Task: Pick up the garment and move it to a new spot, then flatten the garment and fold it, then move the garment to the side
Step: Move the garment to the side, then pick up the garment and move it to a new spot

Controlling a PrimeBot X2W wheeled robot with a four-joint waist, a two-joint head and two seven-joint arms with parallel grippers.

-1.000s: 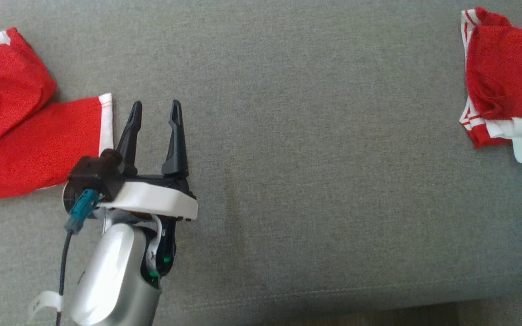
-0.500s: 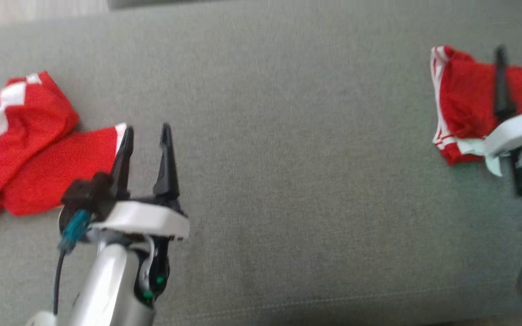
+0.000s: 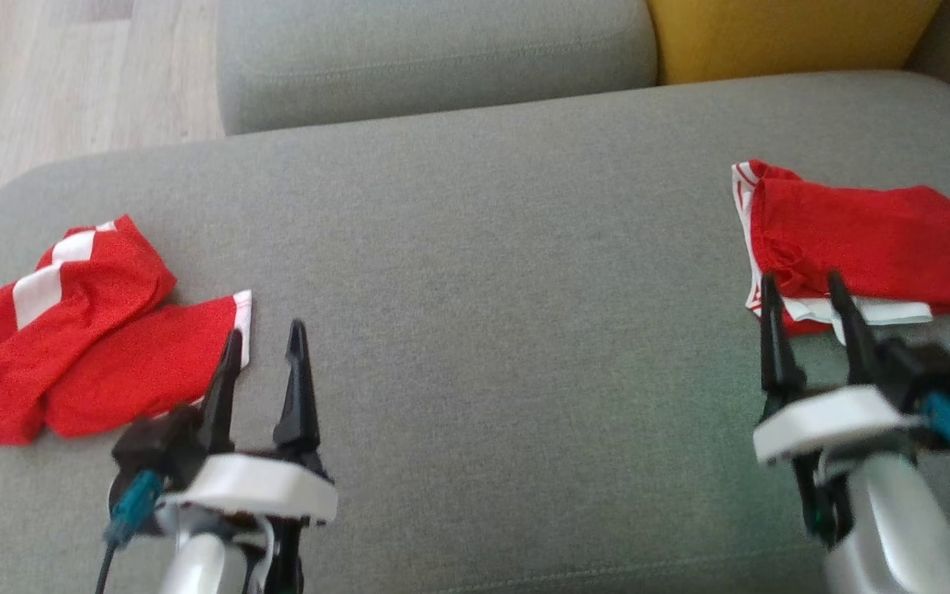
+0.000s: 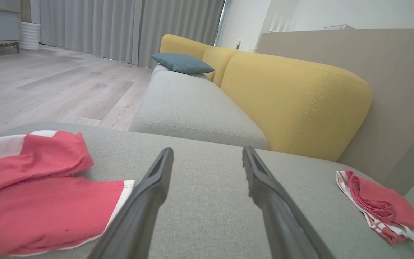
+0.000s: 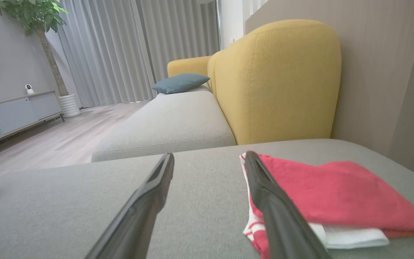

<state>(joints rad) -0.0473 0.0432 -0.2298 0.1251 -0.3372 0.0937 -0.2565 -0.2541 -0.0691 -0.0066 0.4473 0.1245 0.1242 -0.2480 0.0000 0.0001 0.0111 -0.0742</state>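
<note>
Cushion middle free for passage; crumpled garment left, folded garment right.

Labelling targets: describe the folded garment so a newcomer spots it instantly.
On the grey sofa seat, go to the robot's right end, near the yellow backrest. The folded garment is flat red over white; the other garment, far left, is crumpled.

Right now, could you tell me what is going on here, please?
A two-armed robot is working over a grey cushion that has two red garments on it. The left gripper is open beside the crumpled garment on the left, holding nothing. The right gripper is open too, at the near edge of the folded garment on the right. Whether it touches the cloth is hard to tell. Neither garment is lifted.
</note>
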